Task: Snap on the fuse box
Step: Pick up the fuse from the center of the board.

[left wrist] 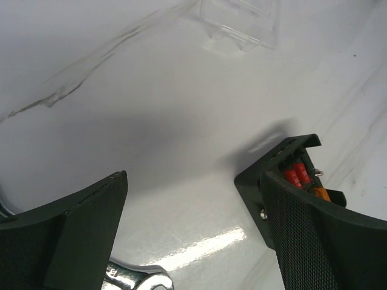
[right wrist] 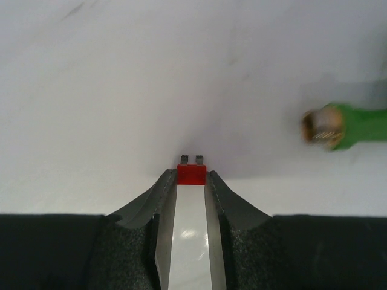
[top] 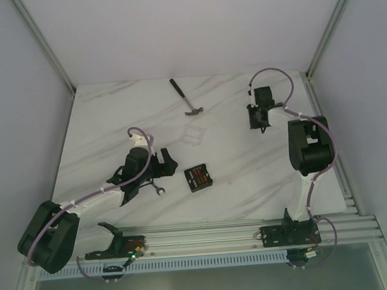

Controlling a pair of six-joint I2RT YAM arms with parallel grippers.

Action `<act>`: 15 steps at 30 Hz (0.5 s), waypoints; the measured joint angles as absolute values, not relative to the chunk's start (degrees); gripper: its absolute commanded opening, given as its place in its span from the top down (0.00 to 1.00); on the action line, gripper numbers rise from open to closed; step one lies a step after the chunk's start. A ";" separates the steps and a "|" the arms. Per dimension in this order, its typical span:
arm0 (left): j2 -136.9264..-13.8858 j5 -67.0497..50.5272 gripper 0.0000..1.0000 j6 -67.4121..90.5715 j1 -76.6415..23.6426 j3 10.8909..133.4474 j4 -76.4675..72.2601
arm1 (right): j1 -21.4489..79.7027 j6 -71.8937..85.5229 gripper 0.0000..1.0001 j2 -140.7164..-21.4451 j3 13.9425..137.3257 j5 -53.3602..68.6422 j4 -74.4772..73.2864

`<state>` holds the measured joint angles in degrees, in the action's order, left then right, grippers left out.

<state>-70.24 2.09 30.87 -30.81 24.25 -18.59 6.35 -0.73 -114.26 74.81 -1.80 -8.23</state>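
Observation:
The fuse box [top: 198, 178] is a small square black box with red and orange fuses in its top, lying on the white marble table. In the left wrist view the fuse box [left wrist: 294, 172] shows partly behind the right finger. My left gripper [top: 164, 169] stands open just left of it, low over the table, and the left gripper [left wrist: 193, 181] has only bare table between its fingers. At the far right of the table, my right gripper [top: 257, 119] points down. There the right gripper [right wrist: 191, 179] pinches a tiny loose red fuse [right wrist: 191, 174] at its tips, prongs pointing away.
A silver wrench [top: 158, 187] lies under the left gripper, and the wrench [left wrist: 130, 279] shows its head near the left finger. A clear plastic cover [top: 191, 134] lies beyond the fuse box. A hammer [top: 185, 97] lies at the back. A green connector piece [right wrist: 357, 125] lies right of the right gripper.

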 measured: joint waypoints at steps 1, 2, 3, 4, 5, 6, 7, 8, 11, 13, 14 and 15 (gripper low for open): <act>-70.22 1.61 0.01 31.09 -30.81 24.25 -18.76 | 7.20 -0.54 0.80 -113.23 73.54 -1.72 -8.32; -70.11 1.10 0.01 31.33 -30.81 24.25 -18.87 | 8.21 -0.30 0.80 -112.12 72.25 -1.67 -8.58; -69.91 0.67 0.01 31.55 -30.81 24.25 -18.92 | 9.37 -0.05 0.80 -110.91 70.76 -1.56 -8.67; -69.58 0.14 0.02 31.92 -30.81 24.25 -18.98 | 10.55 0.25 0.80 -109.69 69.47 -1.43 -8.75; -69.19 -0.49 0.03 32.18 -30.81 24.25 -19.18 | 11.84 0.47 0.80 -108.29 68.05 -1.23 -8.82; -68.75 -1.04 0.03 32.60 -30.81 24.25 -19.42 | 13.15 0.75 0.80 -106.80 66.57 -0.95 -8.60; -68.31 -1.56 0.04 32.97 -30.81 24.25 -19.68 | 14.33 0.95 0.80 -105.41 65.36 -0.60 -8.54; -67.79 -2.15 0.05 33.39 -30.81 24.25 -19.94 | 15.68 1.19 0.80 -103.90 64.03 -0.32 -8.29; -66.43 -3.73 0.11 34.61 -30.81 24.25 -21.02 | 19.40 1.72 0.81 -99.11 60.10 0.73 -7.11; -65.78 -4.78 0.16 35.64 -30.81 24.25 -21.85 | 21.63 1.91 0.81 -95.59 57.41 2.09 -5.85; -65.56 -5.50 0.17 36.29 -30.81 24.25 -22.33 | 22.83 1.91 0.81 -93.54 55.94 2.96 -5.13; -65.47 -6.37 0.18 36.93 -30.81 24.25 -22.92 | 23.94 1.91 0.81 -91.59 54.74 3.79 -4.38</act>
